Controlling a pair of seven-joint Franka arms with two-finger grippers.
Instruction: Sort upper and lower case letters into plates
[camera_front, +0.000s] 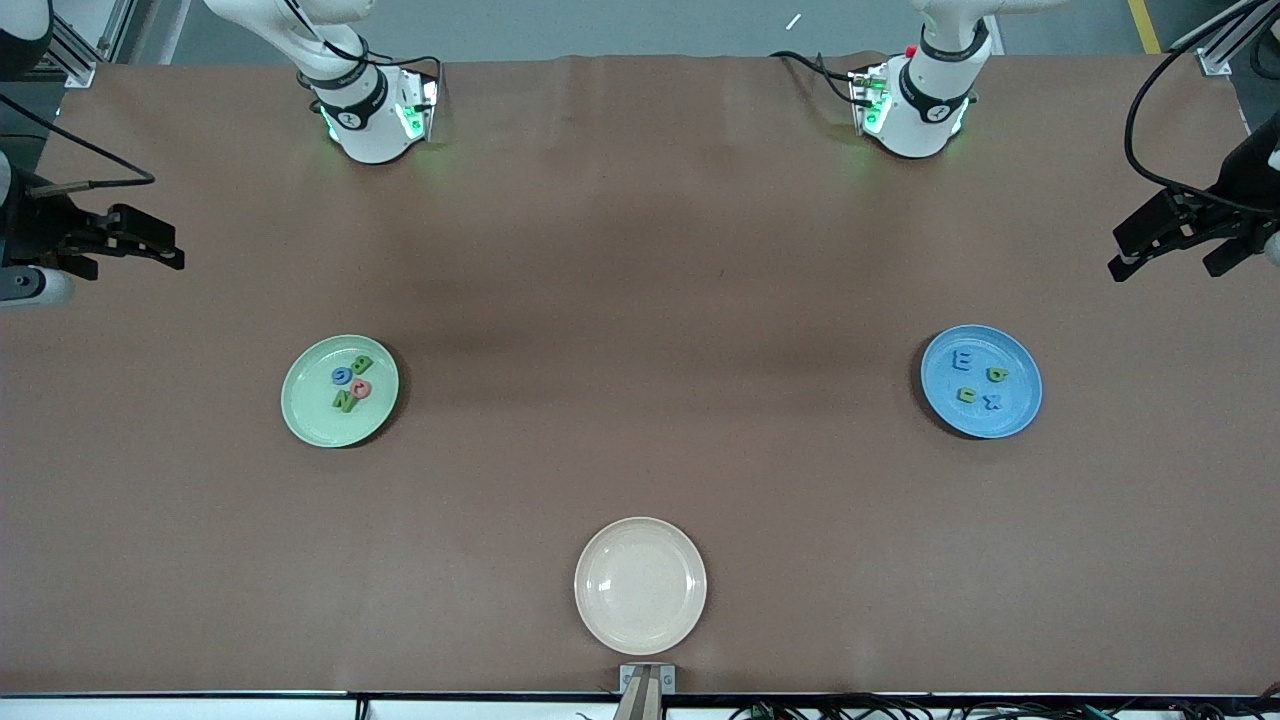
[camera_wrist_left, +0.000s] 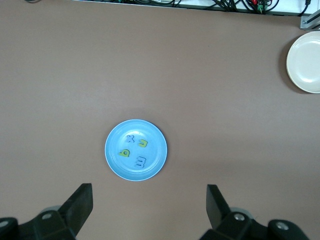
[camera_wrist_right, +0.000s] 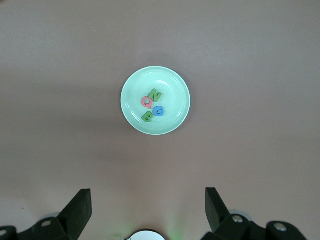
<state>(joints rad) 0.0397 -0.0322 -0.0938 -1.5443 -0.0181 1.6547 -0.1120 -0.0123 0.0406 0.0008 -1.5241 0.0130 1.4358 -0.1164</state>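
Sorting looks finished: four letters (camera_wrist_right: 153, 106) (Q, N, B, G) lying in the mint green plate (camera_front: 300, 410), four more (camera_wrist_left: 134, 150) in the blue plate (camera_front: 1015, 410). Cream-white plate (camera_front: 640, 620) bare, nearest the front camera. No loose letters on the table (camera_front: 640, 300). Left tool (camera_front: 1170, 240) and right tool (camera_front: 125, 245) spread wide, empty, waiting at the table's ends.

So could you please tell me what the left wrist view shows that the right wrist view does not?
Only the left wrist view shows the blue plate with four letters in it, two green and two blue, plus the cream-white plate. Only the right wrist view shows the mint green plate holding its four letters. Both show brown table and an open end effector: left end effector, right end effector.
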